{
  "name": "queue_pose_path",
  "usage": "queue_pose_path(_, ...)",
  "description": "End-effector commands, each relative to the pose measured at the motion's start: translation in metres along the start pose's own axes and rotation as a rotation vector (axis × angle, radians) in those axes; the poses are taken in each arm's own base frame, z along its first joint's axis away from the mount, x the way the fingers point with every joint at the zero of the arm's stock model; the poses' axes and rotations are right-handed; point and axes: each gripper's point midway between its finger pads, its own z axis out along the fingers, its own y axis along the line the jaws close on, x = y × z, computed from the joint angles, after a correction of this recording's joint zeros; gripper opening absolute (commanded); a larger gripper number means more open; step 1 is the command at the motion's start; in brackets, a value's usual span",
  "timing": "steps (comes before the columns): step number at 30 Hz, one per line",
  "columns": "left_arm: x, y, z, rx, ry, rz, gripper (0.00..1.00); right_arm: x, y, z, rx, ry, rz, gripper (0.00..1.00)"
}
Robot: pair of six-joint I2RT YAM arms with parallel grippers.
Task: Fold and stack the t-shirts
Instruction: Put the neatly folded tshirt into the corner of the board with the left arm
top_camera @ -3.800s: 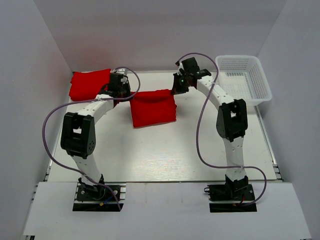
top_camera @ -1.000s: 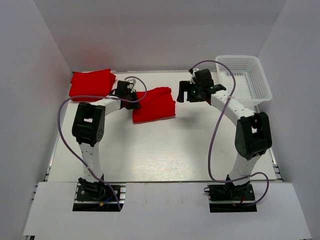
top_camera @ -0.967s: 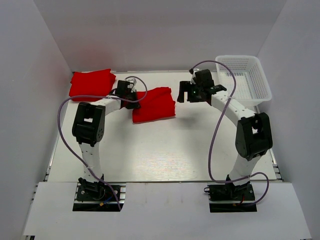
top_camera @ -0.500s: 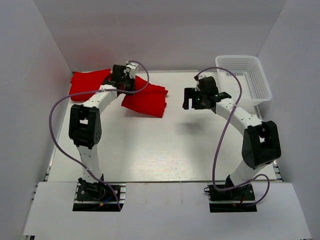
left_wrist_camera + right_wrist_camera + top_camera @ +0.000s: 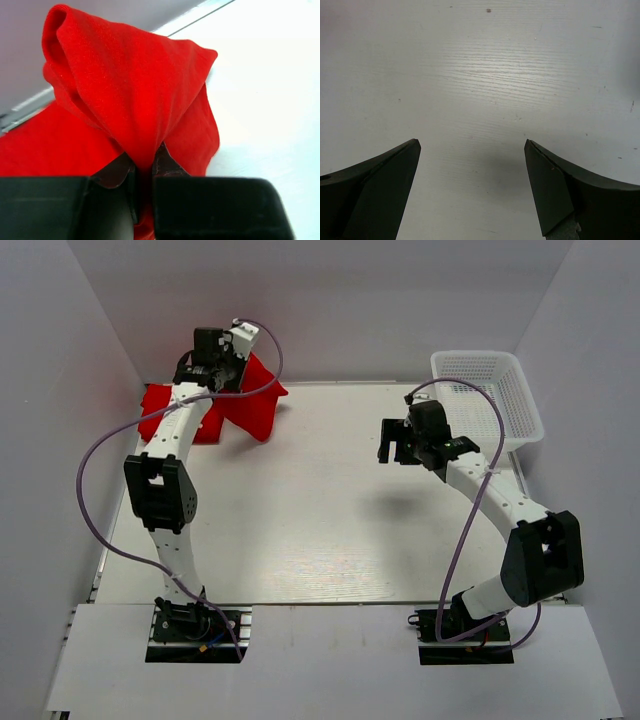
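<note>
Looks like the stacking step: left gripper (image 5: 144,167) pinches the folded t-shirt (image 5: 135,90), held over the other t-shirt (image 5: 160,412) at the counter's (image 5: 320,530) far-left corner. Next it needs lowering squarely on top (right gripper (image 5: 470,145) is spread wide, holding nothing).

Nothing to read here: no text, label, brand, number or sign shows in any of the three views.
</note>
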Motion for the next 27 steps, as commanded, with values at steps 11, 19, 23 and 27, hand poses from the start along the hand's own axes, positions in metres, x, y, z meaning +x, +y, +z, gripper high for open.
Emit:
queue_pose_path(11, -0.003, 0.066, -0.036, 0.012, -0.032, 0.212, 0.00, -0.006, -0.008, 0.003, 0.046, 0.000, -0.018, 0.90)
queue_pose_path(19, -0.027, 0.099, -0.045, -0.016, -0.153, 0.140, 0.00, -0.018, 0.000, 0.004, 0.021, -0.007, -0.022, 0.90)
queue_pose_path(23, -0.029, 0.106, -0.048, -0.006, -0.174, 0.118, 0.00, -0.019, 0.004, 0.008, 0.006, 0.002, -0.020, 0.90)
queue_pose_path(27, -0.039, 0.119, -0.063, -0.002, -0.213, 0.093, 0.00, -0.020, 0.006, 0.013, 0.001, 0.010, -0.022, 0.90)
